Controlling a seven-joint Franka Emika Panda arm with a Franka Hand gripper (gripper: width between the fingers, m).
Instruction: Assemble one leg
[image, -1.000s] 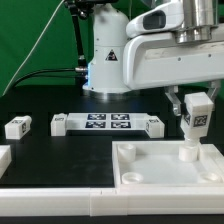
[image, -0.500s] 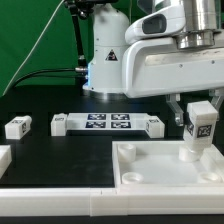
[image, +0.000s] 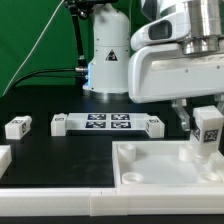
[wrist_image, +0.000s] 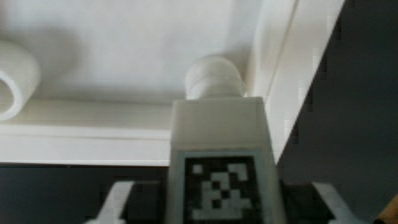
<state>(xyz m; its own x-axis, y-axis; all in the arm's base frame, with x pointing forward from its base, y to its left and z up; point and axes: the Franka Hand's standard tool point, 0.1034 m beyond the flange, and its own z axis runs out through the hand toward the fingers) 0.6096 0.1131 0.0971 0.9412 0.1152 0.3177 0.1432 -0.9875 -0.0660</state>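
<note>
My gripper (image: 205, 115) is shut on a leg (image: 206, 130), a white block with a black-and-white tag, held roughly upright and slightly tilted. Its narrow lower end (image: 193, 153) reaches down to the far right corner of the large white tray-like part (image: 150, 172); whether it sits in a socket I cannot tell. In the wrist view the leg (wrist_image: 221, 140) runs out from between the fingers (wrist_image: 125, 195) of the gripper (wrist_image: 221, 205) over the tray (wrist_image: 107, 120), near its edge. A second leg (image: 17, 127) lies on the table at the exterior view's left.
The marker board (image: 107, 124) lies behind the tray in mid-table. Another white part (image: 3, 158) shows at the left edge. A white rail (image: 60, 205) runs along the front. A round socket (wrist_image: 15, 85) shows in the tray. The robot base (image: 105, 55) stands behind.
My gripper with the leg has moved toward the exterior view's right, and the leg's top has shifted right over the tray's corner. The rest stays put.
</note>
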